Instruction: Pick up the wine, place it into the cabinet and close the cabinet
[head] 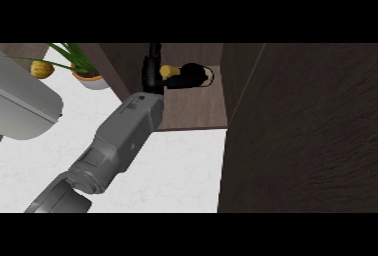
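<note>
Left robot hand (152, 67) is seen edge-on over the cabinet shelf (196, 107), stretched straight, the wine clasped. Wine (193, 75) is held tilted over the shelf, cap just beside the hand.

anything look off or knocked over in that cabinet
The wine bottle appears to be held tilted inside the cabinet rather than standing upright. Its pale cap points at the left hand holding it. No spill shows. The cabinet door at the right stands open.
</note>
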